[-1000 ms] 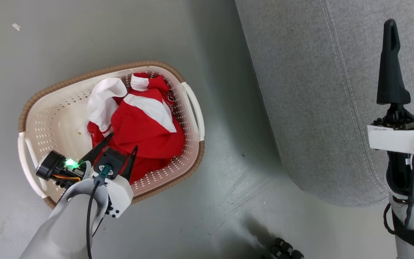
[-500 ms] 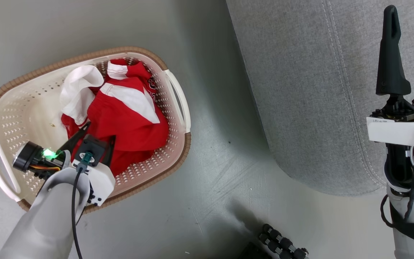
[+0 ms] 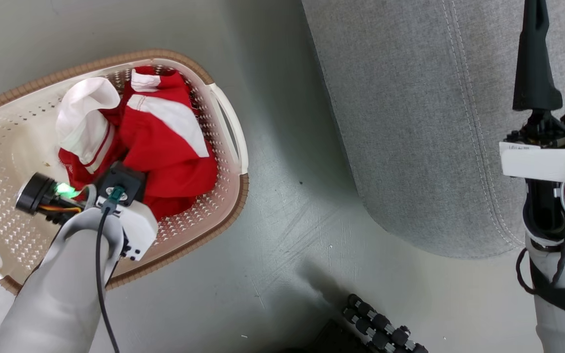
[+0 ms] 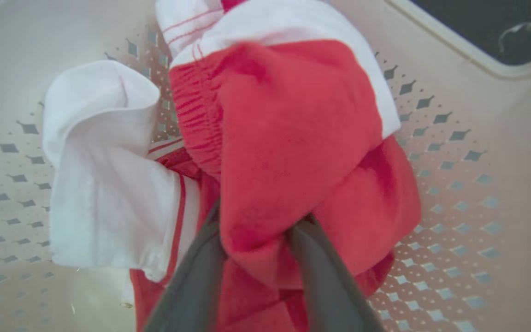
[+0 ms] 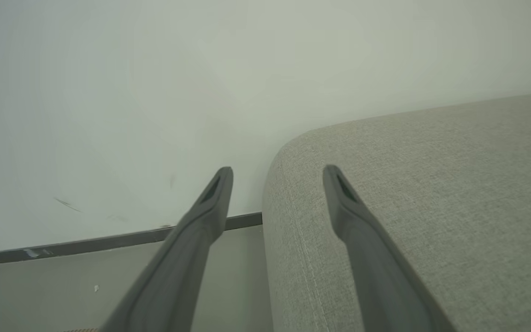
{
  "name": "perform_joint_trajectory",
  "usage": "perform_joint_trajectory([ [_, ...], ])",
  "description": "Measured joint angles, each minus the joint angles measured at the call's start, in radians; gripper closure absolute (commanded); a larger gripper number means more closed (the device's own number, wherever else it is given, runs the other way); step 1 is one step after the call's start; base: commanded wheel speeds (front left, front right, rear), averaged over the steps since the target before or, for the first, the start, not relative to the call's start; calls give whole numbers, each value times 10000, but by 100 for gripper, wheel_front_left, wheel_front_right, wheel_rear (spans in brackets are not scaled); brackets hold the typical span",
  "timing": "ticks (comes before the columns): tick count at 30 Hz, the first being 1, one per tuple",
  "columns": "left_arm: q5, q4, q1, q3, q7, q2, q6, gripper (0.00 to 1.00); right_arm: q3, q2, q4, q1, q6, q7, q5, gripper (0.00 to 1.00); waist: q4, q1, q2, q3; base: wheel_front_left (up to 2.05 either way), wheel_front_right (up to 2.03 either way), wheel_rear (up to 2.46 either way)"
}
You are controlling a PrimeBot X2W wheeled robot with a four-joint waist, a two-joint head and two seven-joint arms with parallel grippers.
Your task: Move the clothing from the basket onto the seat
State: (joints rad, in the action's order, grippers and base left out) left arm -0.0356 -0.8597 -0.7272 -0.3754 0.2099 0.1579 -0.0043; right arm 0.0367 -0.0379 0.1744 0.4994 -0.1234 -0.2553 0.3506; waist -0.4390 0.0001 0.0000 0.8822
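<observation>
Two dark fingers [image 4: 191, 276] of the left gripper [image 4: 262, 226] pinch a fold of red clothing [image 4: 293, 138] between them. Their tips are buried in the cloth, so I cannot see where they end. From the head view the same fingers are hidden under the gripper's own black camera block, beside a small green light [image 3: 66, 190].

All of the clothing lies in the basket [image 3: 3, 162], heaped toward its right end: red cloth with white panels and a loose white flap on the left of the heap. The perforated floor to the left of the heap is bare. The basket's left end and most of its left handle are cut off by the picture's edge.

The basket stands on the grey floor [image 3: 282, 245], apart from the seat [image 3: 420, 122], which has nothing on it. The right gripper [image 5: 278, 171] hangs over the seat's corner with its fingers wide apart and empty; in the head view their tips are cut off at the top. Something dark and ribbed [image 3: 380, 328] at the bottom edge is too cropped to name.

Half a second ago the left fingers were splayed over the heap; they have since drawn in. The camera has swung too, so the basket sits further left in the picture.
</observation>
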Motion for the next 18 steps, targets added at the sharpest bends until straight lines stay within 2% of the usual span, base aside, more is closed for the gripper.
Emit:
perform_joint_trajectory([
  [10,265,155,-192,-134,207,-290,-439,100,12,-2,-253,173,0,0,0,0,-5,0,0,-88,0,0,0],
  [18,270,504,-189,-165,297,-217,-514,100,25,-2,-497,177,0,0,-188,0,143,0,0,-336,0,0,0],
])
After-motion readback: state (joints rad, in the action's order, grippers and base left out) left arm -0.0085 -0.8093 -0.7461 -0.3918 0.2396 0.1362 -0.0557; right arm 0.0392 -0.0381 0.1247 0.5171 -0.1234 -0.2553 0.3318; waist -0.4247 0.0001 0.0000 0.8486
